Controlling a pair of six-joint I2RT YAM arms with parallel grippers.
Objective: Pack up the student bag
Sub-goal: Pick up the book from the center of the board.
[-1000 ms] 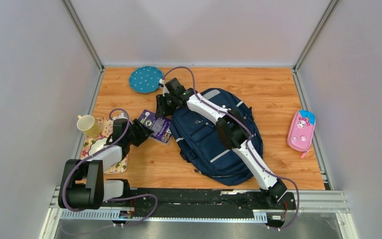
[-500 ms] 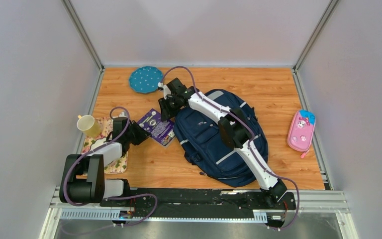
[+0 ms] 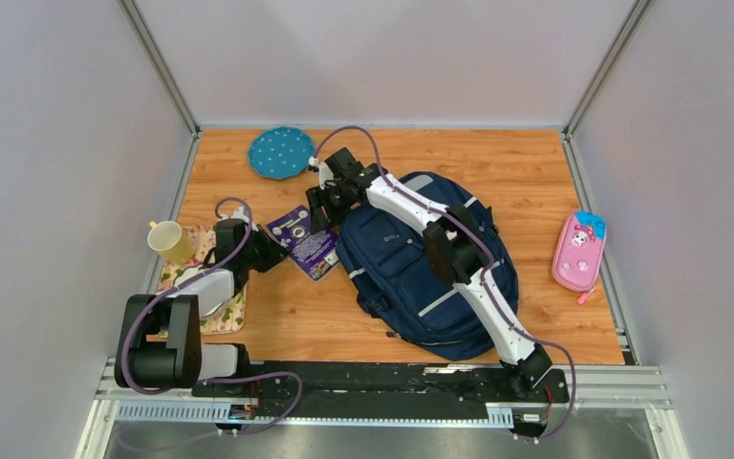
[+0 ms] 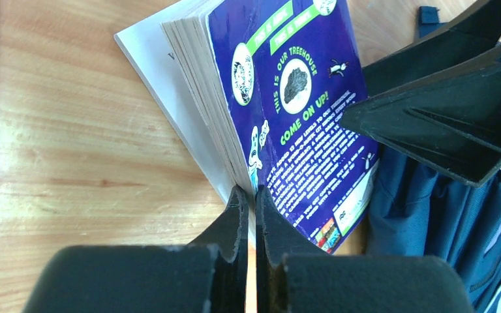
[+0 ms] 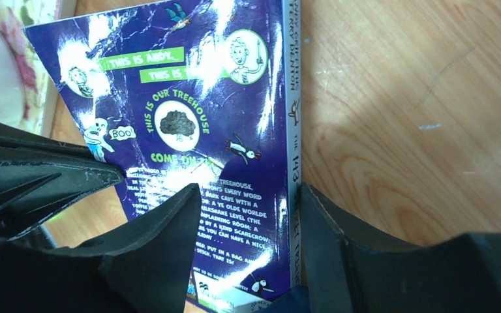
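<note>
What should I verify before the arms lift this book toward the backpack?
1. Left gripper shut at the book page edge: ok.
2. Pages really pinched in it: cannot tell.
3. Right gripper open, straddling the book's spine: ok.
4. Student bag mouth open to take the book: cannot tell; the right arm lies across it.
5. Mug apart from the book: ok.
</note>
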